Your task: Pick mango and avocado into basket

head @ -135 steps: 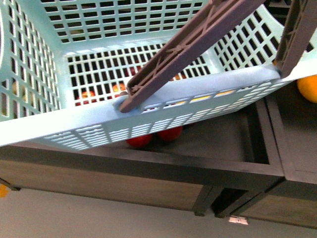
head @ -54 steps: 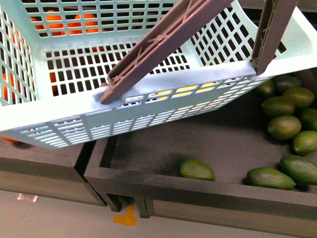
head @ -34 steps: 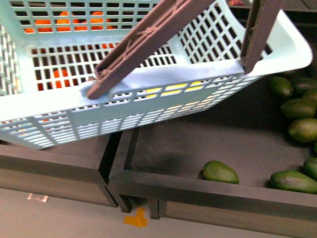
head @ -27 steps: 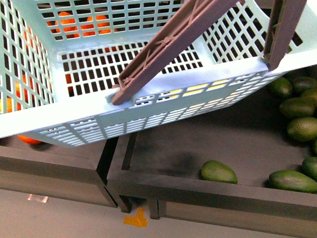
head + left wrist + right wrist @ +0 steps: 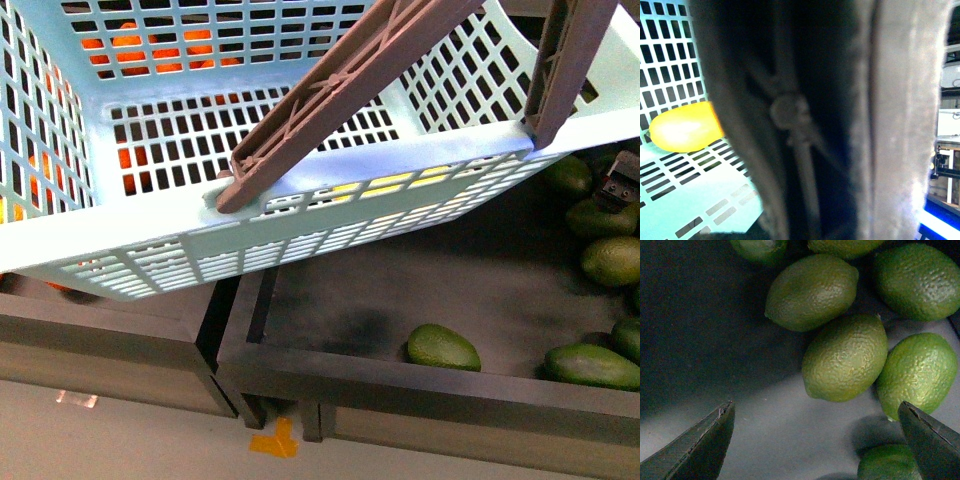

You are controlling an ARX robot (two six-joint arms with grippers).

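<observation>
The turquoise basket (image 5: 330, 160) hangs tilted above the dark bins, and its grey-brown handle (image 5: 340, 95) runs up out of the front view. My left gripper is shut on that handle (image 5: 790, 110), which fills the left wrist view and hides the jaws. The yellow mango (image 5: 685, 127) lies on the basket's slotted floor and shows as yellow through the near wall (image 5: 385, 182). My right gripper (image 5: 817, 440) is open and empty, low over several avocados; the nearest avocado (image 5: 846, 359) lies just beyond its fingertips (image 5: 715, 440). Part of this gripper (image 5: 620, 187) shows at the front view's right edge.
The dark avocado bin (image 5: 400, 375) holds one avocado (image 5: 443, 348) alone near its front wall and more (image 5: 590, 365) at the right. Oranges (image 5: 120, 45) show through the basket's far slots. A neighbouring bin (image 5: 100, 330) stands at the left, with grey floor below.
The view has swung from the apple bin to the avocado bin. The basket has shifted slightly. My right gripper has come into the front view at the right edge, over the avocados.
</observation>
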